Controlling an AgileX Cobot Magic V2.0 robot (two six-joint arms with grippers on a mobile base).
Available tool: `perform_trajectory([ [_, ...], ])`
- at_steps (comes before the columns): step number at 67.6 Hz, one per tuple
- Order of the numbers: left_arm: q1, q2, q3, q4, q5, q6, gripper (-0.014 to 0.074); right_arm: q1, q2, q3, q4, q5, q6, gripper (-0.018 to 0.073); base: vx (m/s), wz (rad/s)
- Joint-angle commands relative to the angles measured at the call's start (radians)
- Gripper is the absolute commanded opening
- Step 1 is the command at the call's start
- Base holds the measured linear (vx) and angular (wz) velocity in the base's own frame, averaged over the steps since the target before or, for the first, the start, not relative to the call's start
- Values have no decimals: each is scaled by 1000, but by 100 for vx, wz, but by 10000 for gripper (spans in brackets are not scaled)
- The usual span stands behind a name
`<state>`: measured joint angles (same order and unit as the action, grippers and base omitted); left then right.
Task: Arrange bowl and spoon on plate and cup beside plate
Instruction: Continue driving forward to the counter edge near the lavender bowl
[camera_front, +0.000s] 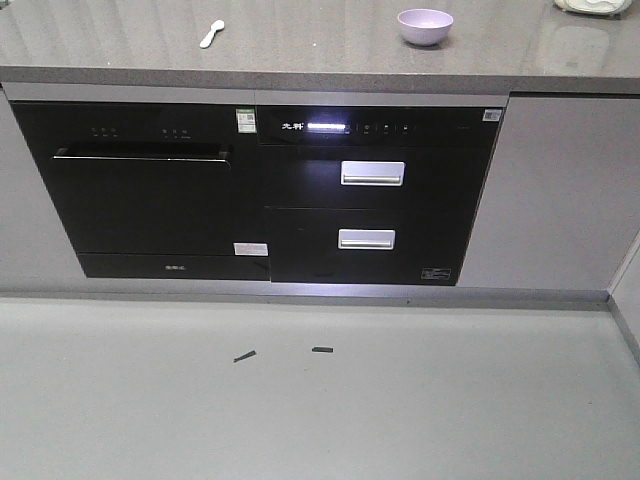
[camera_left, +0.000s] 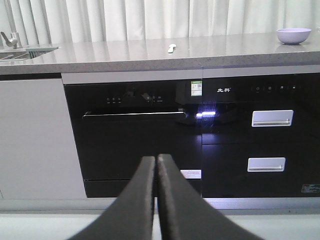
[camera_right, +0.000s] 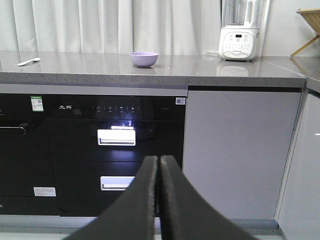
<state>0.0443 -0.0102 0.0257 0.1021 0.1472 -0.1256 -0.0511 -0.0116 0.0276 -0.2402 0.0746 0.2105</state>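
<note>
We saw the left gripper (camera_left: 156, 165) w/ both fingers pressed together, holding nothing, low in front of the black built-in appliance (camera_left: 132, 140) w/ a bar handle. The right gripper (camera_right: 159, 165) was the same: fingers together, holding nothing, facing the two black drawers (camera_right: 116, 160). The bowl (camera_front: 425, 26) sat upright on the grey countertop (camera_front: 300, 55), toward its right end, well apart from both grippers. The spoon (camera_front: 211, 34) lay flat on the same top, left of the bowl and well apart from it. At far left we noted a sink (camera_left: 20, 52). A white blender (camera_right: 240, 35) stood right of the bowl, w/ curtains (camera_right: 125, 25) behind.
</note>
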Motion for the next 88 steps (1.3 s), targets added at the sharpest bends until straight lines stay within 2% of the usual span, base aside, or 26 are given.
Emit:
perform_trajectory([
  [1, -1, -12, -8, -1, -69, -8, -6, -5, -9, 4, -7, -75, -1, -3, 10, -2],
  [88, -1, -12, -8, -1, -69, -8, -6, -5, -9, 4, -7, -75, -1, -3, 9, 1],
])
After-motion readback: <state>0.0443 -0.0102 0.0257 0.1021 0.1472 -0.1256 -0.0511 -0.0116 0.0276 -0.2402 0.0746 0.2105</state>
